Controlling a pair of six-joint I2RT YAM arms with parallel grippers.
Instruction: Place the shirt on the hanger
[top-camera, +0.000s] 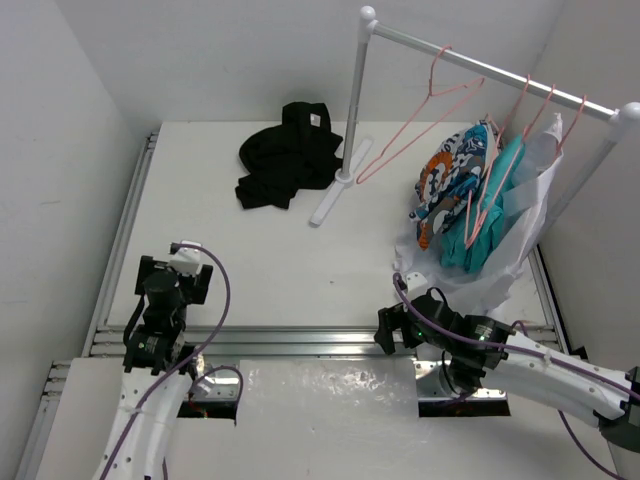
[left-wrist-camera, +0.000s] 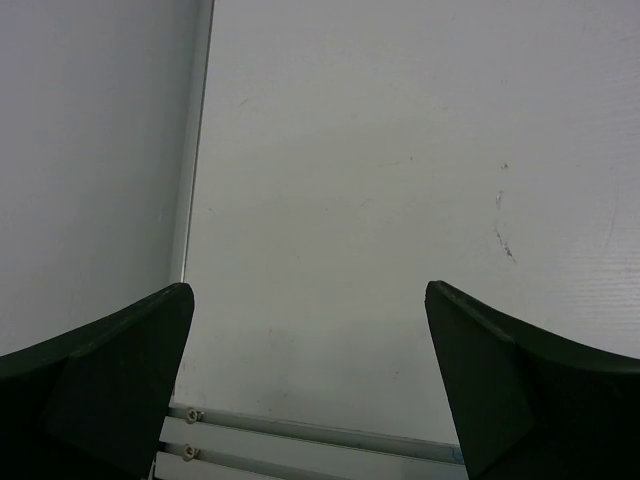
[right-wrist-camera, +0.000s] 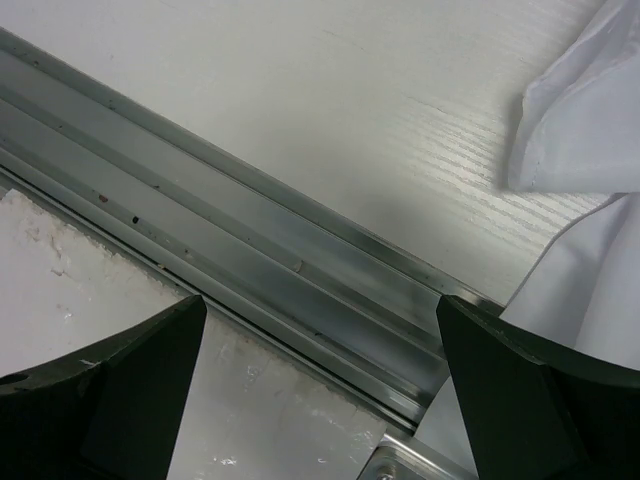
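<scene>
The black shirt (top-camera: 285, 155) lies crumpled on the white table at the back, left of the rack's pole, with its small white label showing. The bare pink hanger (top-camera: 425, 120) hangs from the rail above and to the right of it. My left gripper (top-camera: 176, 264) (left-wrist-camera: 308, 290) is open over bare table near the front left, far from the shirt. My right gripper (top-camera: 392, 326) (right-wrist-camera: 322, 300) is open above the metal track at the table's front edge. Nothing is between either pair of fingers.
A white clothes rack stands at the back, with its pole (top-camera: 352, 100) beside the shirt. More pink hangers carry an orange-blue garment (top-camera: 447, 172) and a teal garment (top-camera: 492, 215) over white cloth (top-camera: 470, 275) (right-wrist-camera: 570, 120). Aluminium track (top-camera: 300, 338) (right-wrist-camera: 250, 230) borders the near edge.
</scene>
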